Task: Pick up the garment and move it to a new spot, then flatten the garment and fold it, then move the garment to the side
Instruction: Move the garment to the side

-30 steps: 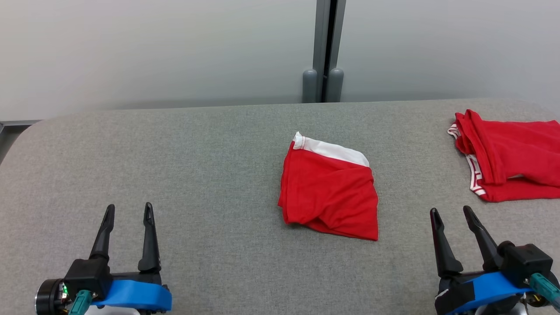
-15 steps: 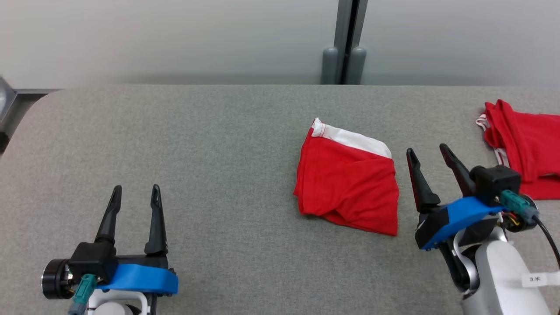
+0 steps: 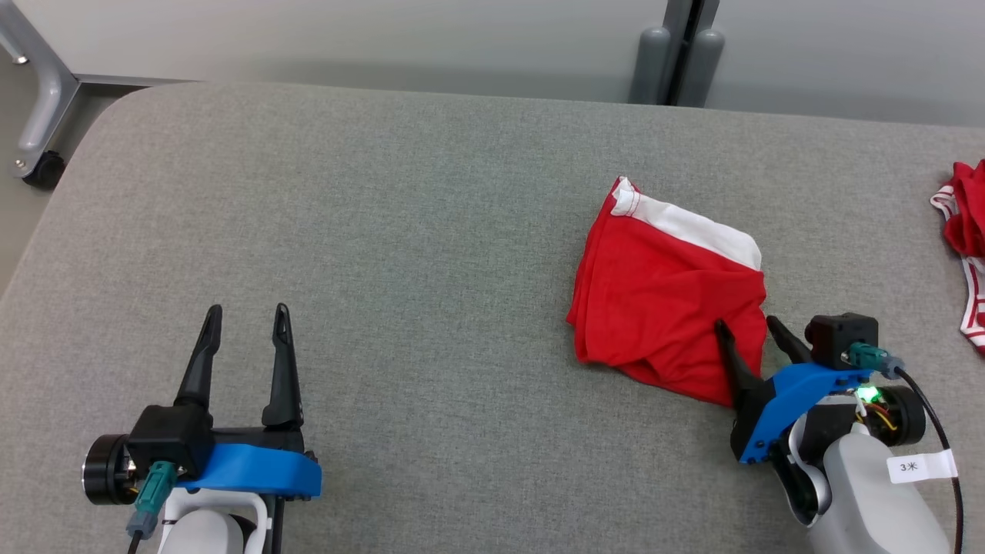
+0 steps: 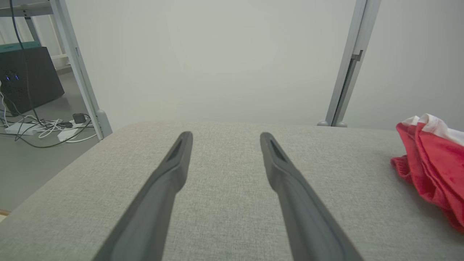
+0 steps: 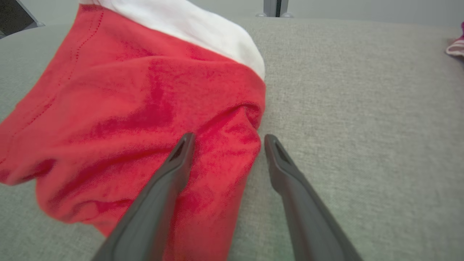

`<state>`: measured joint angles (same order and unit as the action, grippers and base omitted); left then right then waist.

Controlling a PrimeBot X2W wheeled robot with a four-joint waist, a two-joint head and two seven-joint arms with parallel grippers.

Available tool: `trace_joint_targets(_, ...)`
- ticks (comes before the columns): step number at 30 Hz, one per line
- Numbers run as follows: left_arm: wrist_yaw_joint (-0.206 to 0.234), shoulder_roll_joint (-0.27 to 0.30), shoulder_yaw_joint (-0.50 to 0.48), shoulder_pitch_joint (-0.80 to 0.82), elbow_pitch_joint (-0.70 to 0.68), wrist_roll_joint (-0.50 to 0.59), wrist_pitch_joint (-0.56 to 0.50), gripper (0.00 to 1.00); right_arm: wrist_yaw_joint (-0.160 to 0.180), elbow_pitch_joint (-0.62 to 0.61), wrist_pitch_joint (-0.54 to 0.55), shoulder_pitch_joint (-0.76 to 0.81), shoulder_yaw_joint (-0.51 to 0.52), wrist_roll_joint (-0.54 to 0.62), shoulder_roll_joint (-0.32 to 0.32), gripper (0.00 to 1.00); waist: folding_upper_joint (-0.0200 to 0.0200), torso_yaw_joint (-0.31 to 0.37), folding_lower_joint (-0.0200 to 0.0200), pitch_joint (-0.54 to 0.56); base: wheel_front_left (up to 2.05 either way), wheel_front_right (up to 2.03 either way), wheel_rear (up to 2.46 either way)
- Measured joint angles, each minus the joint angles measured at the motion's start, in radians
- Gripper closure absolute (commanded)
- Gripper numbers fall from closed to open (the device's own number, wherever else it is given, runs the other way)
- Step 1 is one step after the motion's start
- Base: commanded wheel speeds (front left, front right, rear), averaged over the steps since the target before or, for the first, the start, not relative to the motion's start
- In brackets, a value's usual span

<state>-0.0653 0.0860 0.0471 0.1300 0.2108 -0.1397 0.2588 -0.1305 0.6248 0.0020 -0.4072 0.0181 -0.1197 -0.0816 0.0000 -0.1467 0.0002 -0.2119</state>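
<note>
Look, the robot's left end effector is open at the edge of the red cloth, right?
No, it is the right end effector that is open at the edge of the red cloth. The head view shows it, with the left end effector well apart from the cloth.

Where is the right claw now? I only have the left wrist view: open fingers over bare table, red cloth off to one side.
Observer: The right claw is at the garment's near right corner.
Operator: Has it gripped the cloth?
Observer: No, it's open, one finger over the red cloth, the other over the table beside it.
Operator: Anything else around?
Observer: A second red garment with white-striped trim, at the head view's right edge.
</note>
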Motion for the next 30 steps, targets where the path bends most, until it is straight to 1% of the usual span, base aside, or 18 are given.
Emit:
trace_joint_targets(4, 0.003, 0.0, 0.001, 0.002, 0.003, 0.0, 0.001, 0.0, 0.0, 0.068, -0.012, -0.011, 0.0, -0.035, 0.009, 0.0, 0.0, -0.007, 0.0, -0.008, 0.0, 0.0, 0.0)
trace_joint_targets(10, 0.003, -0.002, 0.004, 0.02, 0.007, -0.001, 0.003, 0.0, 0.0, 0.138, -0.023, -0.049, -0.036, -0.088, 0.014, 0.0, 0.0, -0.006, 0.0, -0.018, 0.0, 0.0, 0.0)
trace_joint_targets(11, 0.003, -0.003, 0.005, 0.022, 0.007, -0.001, 0.003, 0.0, 0.0, 0.146, -0.031, -0.057, -0.042, -0.108, 0.015, 0.35, 0.0, -0.005, -0.0001, -0.02, 0.0, 0.0, 0.0)
trace_joint_targets(12, 0.003, -0.004, 0.005, 0.023, 0.007, -0.001, 0.003, 0.0, 0.0, 0.153, -0.037, -0.063, -0.048, -0.122, 0.016, 0.77, 0.0, -0.004, 0.0, -0.023, 0.0, 0.0, 0.0)
trace_joint_targets(13, 0.003, -0.004, 0.005, 0.025, 0.006, -0.002, 0.003, 0.0, 0.0, 0.159, -0.049, -0.069, -0.059, -0.13, 0.017, 0.86, 0.0, -0.002, 0.0, -0.026, 0.0, 0.0, 0.0)
trace_joint_targets(14, 0.003, -0.005, 0.006, 0.027, 0.005, -0.002, 0.003, 0.0, 0.0, 0.163, -0.061, -0.075, -0.067, -0.134, 0.019, 1.0, 0.0, 0.002, 0.0, -0.03, 0.0, 0.0, 0.0)
trace_joint_targets(16, 0.003, -0.007, 0.005, 0.031, 0.002, -0.008, 0.003, 0.0, 0.0, 0.167, -0.079, -0.088, -0.089, -0.139, 0.018, 1.0, 0.0, 0.013, 0.0, -0.038, 0.0, 0.0, 0.0)
trace_joint_targets(19, 0.003, -0.008, 0.003, 0.038, -0.002, -0.009, 0.003, 0.0, -0.001, 0.159, -0.106, -0.103, -0.124, -0.134, -0.006, 1.0, 0.0, 0.037, 0.0, -0.053, 0.0, 0.0, 0.0)
trace_joint_targets(24, -0.002, -0.009, 0.006, 0.054, -0.016, -0.007, 0.003, 0.0, -0.001, 0.116, -0.132, -0.122, -0.171, -0.119, -0.096, 1.0, 0.0, 0.102, -0.0001, -0.089, 0.0, 0.0, 0.0)
trace_joint_targets(30, -0.007, -0.003, 0.016, 0.106, -0.035, 0.005, 0.003, 0.0, 0.0, 0.022, -0.138, -0.123, -0.195, -0.122, -0.198, 1.0, 0.0, 0.19, 0.0, -0.146, 0.0, 0.0, 0.0)
